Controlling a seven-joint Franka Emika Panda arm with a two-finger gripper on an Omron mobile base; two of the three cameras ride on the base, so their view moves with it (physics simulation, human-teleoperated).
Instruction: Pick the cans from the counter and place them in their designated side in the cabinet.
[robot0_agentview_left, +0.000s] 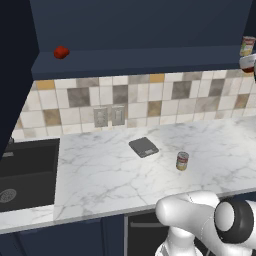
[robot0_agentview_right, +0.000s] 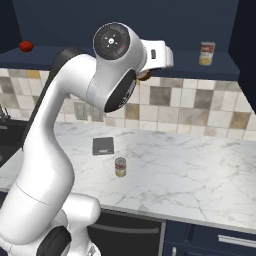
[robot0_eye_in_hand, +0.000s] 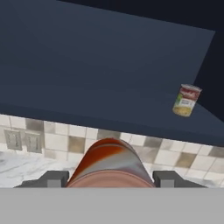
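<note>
The white arm (robot0_agentview_right: 60, 150) rose from the base, bent at a raised elbow and reached its wrist toward the cabinet (robot0_agentview_right: 125, 20). In the hand view the end effector (robot0_eye_in_hand: 110, 179) was closed on a red can (robot0_eye_in_hand: 109, 164), one finger (robot0_eye_in_hand: 53, 178) at each side of it, the can pointing at the open shelf (robot0_eye_in_hand: 96, 74). Below the arm, on the table (robot0_agentview_right: 190, 170), a small can with a yellow-and-red label (robot0_agentview_right: 120, 166) stood upright near the front edge, just beside but apart from a flat dark grey square object (robot0_agentview_right: 103, 145) lying closer to the tiled wall. To the left the dark sink (robot0_agentview_left: 27, 172) was set into the table. Behind, two switch plates (robot0_agentview_left: 109, 116) sat on the tiles. Farthest, on the shelf, another labelled can (robot0_agentview_right: 207, 53) stood upright near the right end, and a small red lump (robot0_agentview_left: 61, 52) lay well apart at the left end.
</note>
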